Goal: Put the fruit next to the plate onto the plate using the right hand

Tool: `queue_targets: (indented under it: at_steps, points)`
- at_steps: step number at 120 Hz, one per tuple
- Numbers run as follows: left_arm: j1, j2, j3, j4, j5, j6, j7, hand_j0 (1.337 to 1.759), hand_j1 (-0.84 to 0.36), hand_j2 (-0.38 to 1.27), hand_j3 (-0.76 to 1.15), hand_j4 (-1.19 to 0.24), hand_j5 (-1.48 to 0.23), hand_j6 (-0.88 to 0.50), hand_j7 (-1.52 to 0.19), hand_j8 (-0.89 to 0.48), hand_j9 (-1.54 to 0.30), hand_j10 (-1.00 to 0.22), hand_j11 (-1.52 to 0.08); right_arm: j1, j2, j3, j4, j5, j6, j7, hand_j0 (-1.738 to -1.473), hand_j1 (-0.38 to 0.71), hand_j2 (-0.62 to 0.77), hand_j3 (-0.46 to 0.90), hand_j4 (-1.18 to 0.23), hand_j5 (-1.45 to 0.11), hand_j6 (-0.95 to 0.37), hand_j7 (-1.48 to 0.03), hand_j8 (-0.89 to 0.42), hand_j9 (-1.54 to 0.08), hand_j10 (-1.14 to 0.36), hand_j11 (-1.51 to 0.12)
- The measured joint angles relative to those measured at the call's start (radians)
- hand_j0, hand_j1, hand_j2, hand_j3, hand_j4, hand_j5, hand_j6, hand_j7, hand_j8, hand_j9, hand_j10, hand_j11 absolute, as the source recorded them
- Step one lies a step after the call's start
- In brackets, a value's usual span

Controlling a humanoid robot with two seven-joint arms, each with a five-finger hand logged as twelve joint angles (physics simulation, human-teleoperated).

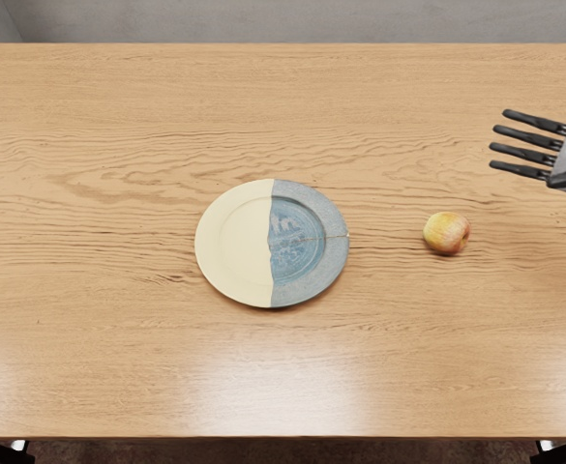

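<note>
Head view, the only view supplied.

Surface: a wooden table with a pronounced grain fills nearly the whole frame. A grey band of wall runs along the far edge at 12 o'clock.

Plate: it lies flat, slightly left of the table's centre. It is round and two-toned. The left half is plain cream and the right half is blue-grey with a faint printed pattern. Nothing rests on it.

Fruit: one apple, yellow with a red blush, sits on the bare table at 3 o'clock from the plate. It is near the rim without touching it, and a strip of wood shows between the two. It is not on the plate.

Right hand: it enters from the right edge of the frame, at about 1 o'clock from the apple and well apart from it. Only the hand and a short grey section at the wrist are in frame. Its dark fingers are stretched out straight and point toward 9 o'clock. They are held apart from one another with gaps between them, and they grip nothing. No contact with the apple, plate or table can be seen. The thumb cannot be made out.
</note>
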Motion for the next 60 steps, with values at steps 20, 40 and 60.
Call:
queue_targets:
  at_steps: [20, 40, 60]
  points:
    - [0.0, 0.0, 0.0, 0.0, 0.0, 0.0, 0.0, 1.658, 0.35, 0.0, 0.0, 0.0, 0.0, 0.0, 0.0, 0.0, 0.0, 0.0, 0.0, -0.003, -0.003, -0.005, 0.027, -0.002, 0.0, 0.002, -1.658, -0.33, 0.0, 0.0, -0.01, -0.02, -0.01, -0.02, -0.01, -0.02, -0.01, -0.02]
    - [0.0, 0.0, 0.0, 0.0, 0.0, 0.0, 0.0, 1.658, 0.35, 0.0, 0.0, 0.0, 0.0, 0.0, 0.0, 0.0, 0.0, 0.0, 0.0, 0.0, -0.148, -0.006, 0.227, -0.102, 0.0, 0.004, -1.658, -0.29, -0.01, 0.0, -0.04, -0.06, -0.04, -0.06, -0.04, -0.06, -0.04, -0.06]
    - [0.0, 0.0, 0.0, 0.0, 0.0, 0.0, 0.0, 1.658, 0.35, 0.0, 0.0, 0.0, 0.0, 0.0, 0.0, 0.0, 0.0, 0.0, 0.0, 0.039, -0.316, 0.006, 0.498, -0.331, -0.038, 0.001, -1.658, -0.25, -0.01, 0.0, -0.08, -0.1, -0.08, -0.1, -0.08, -0.1, -0.08, -0.1]
